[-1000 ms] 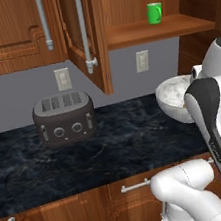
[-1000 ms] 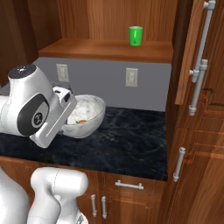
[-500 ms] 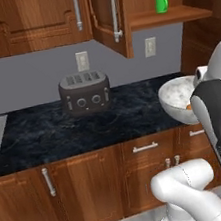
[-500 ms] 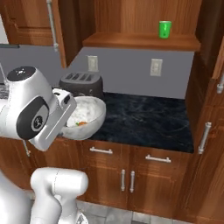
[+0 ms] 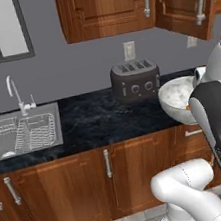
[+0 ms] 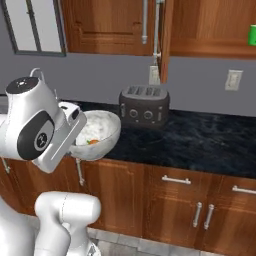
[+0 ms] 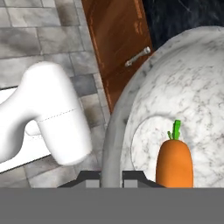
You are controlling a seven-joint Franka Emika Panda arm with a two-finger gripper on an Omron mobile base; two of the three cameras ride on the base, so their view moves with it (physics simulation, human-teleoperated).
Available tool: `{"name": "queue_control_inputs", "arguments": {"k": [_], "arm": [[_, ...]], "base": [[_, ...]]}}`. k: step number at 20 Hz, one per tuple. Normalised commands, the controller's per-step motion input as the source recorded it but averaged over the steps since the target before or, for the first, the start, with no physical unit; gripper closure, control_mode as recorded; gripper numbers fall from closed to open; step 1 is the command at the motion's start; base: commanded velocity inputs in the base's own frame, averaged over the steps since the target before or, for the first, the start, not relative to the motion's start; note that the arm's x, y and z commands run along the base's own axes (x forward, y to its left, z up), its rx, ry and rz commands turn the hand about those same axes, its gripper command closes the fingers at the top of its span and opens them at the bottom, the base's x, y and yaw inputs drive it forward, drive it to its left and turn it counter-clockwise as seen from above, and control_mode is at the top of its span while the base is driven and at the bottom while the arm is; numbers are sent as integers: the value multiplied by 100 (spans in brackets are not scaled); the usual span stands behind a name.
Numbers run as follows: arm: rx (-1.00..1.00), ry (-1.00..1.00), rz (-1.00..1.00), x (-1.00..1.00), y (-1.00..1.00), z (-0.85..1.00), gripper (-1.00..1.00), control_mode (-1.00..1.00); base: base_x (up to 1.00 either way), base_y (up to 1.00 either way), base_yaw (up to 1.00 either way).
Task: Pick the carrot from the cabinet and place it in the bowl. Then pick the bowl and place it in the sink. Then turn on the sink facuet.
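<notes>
Hand view: tool (image 7: 111, 177) nearly closed, its two dark tips pinching the rim of the bowl (image 7: 183, 100), one tip inside the wall, one outside. Carrot (image 7: 174, 162) lies in the bowl's bottom, green top pointing away from the tips. Right base view: bowl (image 6: 102, 131) is held in the air at the front edge of the dark surface (image 6: 200, 140), over the cupboards, near the toaster (image 6: 144, 106). Left base view: sink (image 5: 22, 134) and faucet (image 5: 15, 95) sit well apart to the left.
</notes>
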Motion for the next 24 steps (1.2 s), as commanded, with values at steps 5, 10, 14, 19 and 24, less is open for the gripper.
{"name": "queue_control_inputs", "arguments": {"k": [5, 10, 14, 19, 24], "arm": [[0, 0, 0, 0, 0, 0, 100, 100], [0, 0, 0, 0, 0, 0, 100, 100], [0, 0, 0, 0, 0, 0, 100, 100], [0, 0, 0, 0, 0, 0, 100, 100], [0, 0, 0, 0, 0, 0, 100, 100]], "base": [[11, 100, 0], [16, 100, 0], [13, 100, 0], [33, 100, 0], [45, 80, 0]]}}
